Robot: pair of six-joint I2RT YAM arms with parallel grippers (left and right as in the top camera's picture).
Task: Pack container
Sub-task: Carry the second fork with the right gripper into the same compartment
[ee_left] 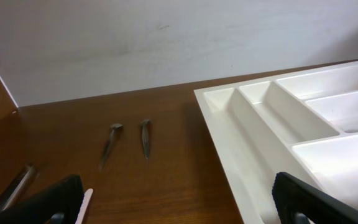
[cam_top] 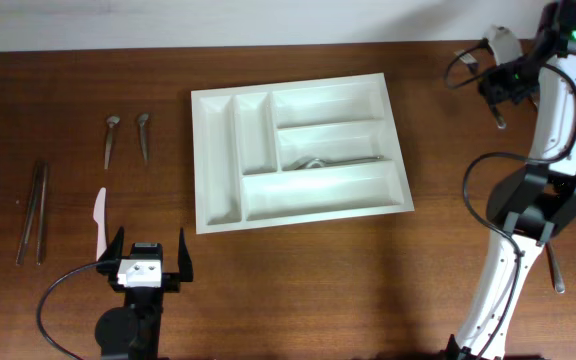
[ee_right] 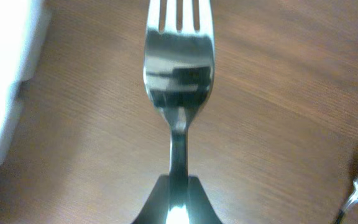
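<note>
From above, the container [cam_top: 318, 190] sits mid-table on the wood, with one piece of metal cutlery [cam_top: 340, 160] in its middle long compartment. Off to its left are two small spoons [cam_top: 111, 140], a pair of long dark sticks [cam_top: 33, 212] and a white plastic knife [cam_top: 99, 220]. The left gripper [cam_top: 151, 238] hovers near the front edge, jaws spread wide with nothing in them. The right gripper [cam_top: 498, 100] is up at the far right corner, well away from the container.

The left wrist cam shows the container [ee_left: 253, 143] on the right and the spoons [ee_left: 109, 144] further back, with the gripper [ee_left: 176, 186] wide open.

On the right wrist cam, the gripper [ee_right: 178, 186] is clamped on the handle of a fork [ee_right: 178, 68], tines pointing away. The container's edge [ee_right: 5, 62] is off to the left.
</note>
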